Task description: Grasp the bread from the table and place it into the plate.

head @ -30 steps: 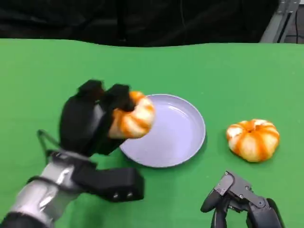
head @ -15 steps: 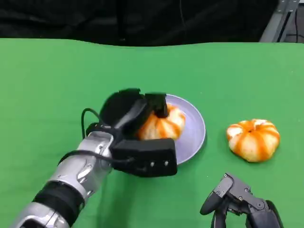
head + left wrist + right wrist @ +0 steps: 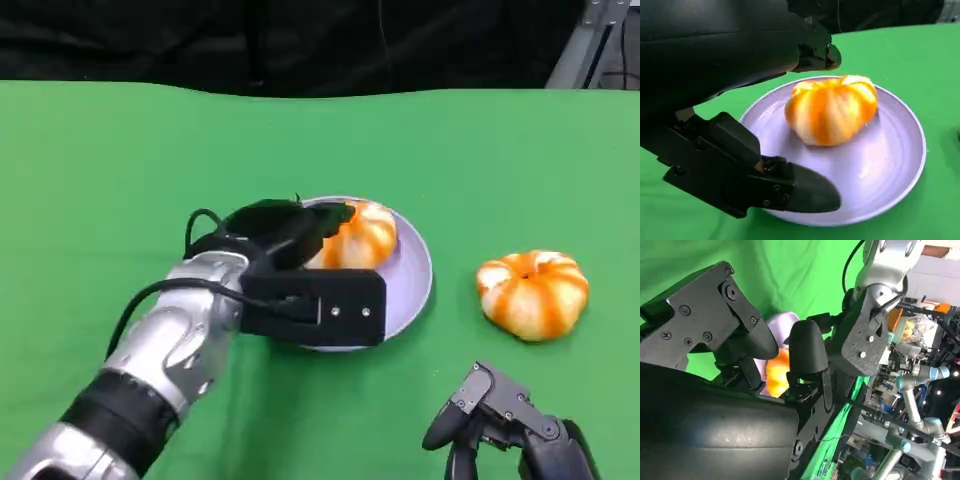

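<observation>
My left hand (image 3: 285, 235) hung low over the plate (image 3: 412, 285) so the bread (image 3: 358, 236) could settle on it instead of dropping. In my left wrist view the bread (image 3: 832, 108) sat on the plate (image 3: 890, 170), toward its twelve o'clock side, with my fingers (image 3: 810, 190) spread clear of it, so I judged the hand released. A second bread (image 3: 532, 293) lay on the green bench (image 3: 90, 180) at three o'clock from the plate, well apart. My right hand (image 3: 510, 425) waited at five o'clock, fingers loosely curled, holding nothing. I could read no writing or labels anywhere.

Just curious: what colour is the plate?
Pale lilac plate, seen best in the left wrist view.
</observation>
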Robot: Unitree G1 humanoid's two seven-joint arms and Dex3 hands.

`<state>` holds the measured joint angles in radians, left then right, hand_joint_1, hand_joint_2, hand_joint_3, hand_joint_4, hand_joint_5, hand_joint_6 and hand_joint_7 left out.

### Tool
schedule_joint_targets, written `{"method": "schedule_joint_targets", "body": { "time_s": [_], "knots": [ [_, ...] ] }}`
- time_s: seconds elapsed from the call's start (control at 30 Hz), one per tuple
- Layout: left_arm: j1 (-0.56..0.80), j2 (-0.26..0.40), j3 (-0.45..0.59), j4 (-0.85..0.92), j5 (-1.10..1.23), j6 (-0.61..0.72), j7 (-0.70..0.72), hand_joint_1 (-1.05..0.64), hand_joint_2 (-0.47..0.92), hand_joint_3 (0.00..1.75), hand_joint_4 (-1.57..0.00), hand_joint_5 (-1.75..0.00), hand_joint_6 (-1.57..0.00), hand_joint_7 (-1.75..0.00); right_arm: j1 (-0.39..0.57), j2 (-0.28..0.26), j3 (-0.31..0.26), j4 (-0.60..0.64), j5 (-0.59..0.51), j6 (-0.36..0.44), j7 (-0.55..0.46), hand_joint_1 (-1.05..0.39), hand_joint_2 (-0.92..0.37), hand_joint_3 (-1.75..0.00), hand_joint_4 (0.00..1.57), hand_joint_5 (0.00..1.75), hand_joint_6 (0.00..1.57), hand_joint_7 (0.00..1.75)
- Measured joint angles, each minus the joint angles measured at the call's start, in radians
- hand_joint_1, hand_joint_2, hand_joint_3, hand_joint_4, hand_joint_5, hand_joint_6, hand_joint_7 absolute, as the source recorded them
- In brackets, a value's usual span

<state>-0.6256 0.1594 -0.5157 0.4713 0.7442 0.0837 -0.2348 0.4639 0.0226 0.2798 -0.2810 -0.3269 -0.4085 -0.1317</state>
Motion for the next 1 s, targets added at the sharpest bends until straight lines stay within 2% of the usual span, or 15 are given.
{"method": "schedule_joint_targets", "body": {
  "time_s": [0.03,0.07,0.17,0.3,0.43,0.47,0.5,0.57,0.63,0.7,0.73,0.77,0.8,0.9,1.0],
  "knots": [
    [0.017,0.014,0.009,-0.035,-0.014,-0.002,-0.009,-0.94,0.92,0.49,-0.1,-0.06,-0.12,-0.06,0.0,0.0,0.0,0.0,0.005,0.0,0.002,-0.05,-0.4,-1.6,0.81,1.75,0.58,1.74],
    [0.036,0.029,0.018,-0.073,-0.03,-0.002,-0.02,-0.84,0.92,0.42,-0.26,-0.16,-0.28,-0.12,0.0,0.0,-0.001,-0.001,0.008,0.001,0.003,-0.05,-0.4,-1.6,0.81,1.75,0.59,1.74],
    [0.108,0.073,0.059,-0.204,-0.071,-0.001,-0.04,-0.69,0.92,0.32,-0.51,-0.31,-0.6,-0.19,0.001,-0.001,-0.003,-0.003,0.008,0.006,0.005,-0.04,-0.4,-1.61,0.84,1.75,0.59,1.73],
    [0.195,0.103,0.112,-0.303,-0.118,-0.012,-0.038,-0.65,0.92,0.31,-0.6,-0.36,-0.72,-0.19,0.001,-0.003,-0.008,-0.008,0.008,0.009,0.005,-0.03,-0.38,-1.61,0.84,1.75,0.6,1.73],
    [0.277,0.115,0.176,-0.392,-0.186,-0.065,-0.012,-0.59,0.92,0.23,-0.75,-0.5,-0.85,-0.21,0.001,-0.005,-0.018,-0.01,0.003,0.009,0.003,-0.04,-0.36,-1.61,0.84,1.75,0.61,1.71],
    [0.292,0.115,0.193,-0.412,-0.199,-0.078,-0.002,-0.58,0.92,0.22,-0.8,-0.6,-0.89,-0.24,0.001,-0.005,-0.02,-0.011,-0.001,0.009,0.001,-0.04,-0.36,-1.6,0.84,1.75,0.61,1.71],
    [0.3,0.115,0.206,-0.425,-0.214,-0.088,0.005,-0.55,0.92,0.21,-0.8,-0.89,-0.91,-0.36,0.002,-0.005,-0.023,-0.011,-0.004,0.009,0.0,-0.05,-0.36,-1.6,0.84,1.75,0.61,1.7],
    [0.356,0.116,0.26,-0.473,-0.264,-0.136,0.038,-0.47,0.92,0.17,-0.78,-1.24,-0.83,-0.68,0.001,-0.004,-0.023,-0.014,-0.012,0.009,-0.003,-0.06,-0.36,-1.59,0.84,1.75,0.61,1.69],
    [0.444,0.116,0.322,-0.537,-0.334,-0.223,0.076,-0.42,0.92,0.16,-0.78,-1.32,-0.8,-0.79,0.008,-0.004,-0.022,-0.015,-0.012,0.01,-0.004,-0.06,-0.36,-1.59,0.84,1.75,0.61,1.69],
    [0.523,0.116,0.379,-0.569,-0.401,-0.296,0.099,-0.27,0.56,0.86,-0.82,-1.38,-0.79,-1.04,0.007,-0.003,-0.021,-0.016,-0.009,0.012,-0.003,-0.03,-0.37,-1.6,0.83,1.75,0.61,1.69],
    [0.566,0.11,0.411,-0.578,-0.452,-0.334,0.11,-0.23,0.44,1.11,-0.83,-1.39,-0.79,-1.11,0.007,-0.003,-0.018,-0.018,-0.009,0.012,-0.002,-0.03,-0.37,-1.61,0.83,1.75,0.61,1.69],
    [0.612,0.097,0.441,-0.586,-0.511,-0.369,0.118,-0.2,0.38,1.24,-0.84,-1.4,-0.79,-1.15,0.008,-0.002,-0.017,-0.02,-0.008,0.013,-0.001,-0.03,-0.37,-1.61,0.83,1.75,0.61,1.69],
    [0.651,0.084,0.461,-0.594,-0.556,-0.395,0.122,-0.13,0.31,1.44,-0.86,-1.47,-0.81,-1.28,0.009,-0.003,-0.015,-0.021,-0.007,0.014,0.001,-0.02,-0.37,-1.61,0.83,1.75,0.61,1.69],
    [0.758,0.042,0.495,-0.617,-0.634,-0.458,0.136,-0.04,0.22,1.66,-0.91,-1.61,-0.84,-1.46,0.01,-0.005,-0.018,-0.023,-0.008,0.015,0.004,-0.02,-0.35,-1.61,0.84,1.75,0.62,1.68],
    [0.855,-0.013,0.504,-0.65,-0.672,-0.486,0.159,-0.03,0.22,1.71,-0.9,-1.72,-0.84,-1.57,0.01,-0.011,-0.031,-0.024,-0.01,0.015,0.005,-0.03,-0.33,-1.59,0.85,1.75,0.64,1.66]
  ]
}}
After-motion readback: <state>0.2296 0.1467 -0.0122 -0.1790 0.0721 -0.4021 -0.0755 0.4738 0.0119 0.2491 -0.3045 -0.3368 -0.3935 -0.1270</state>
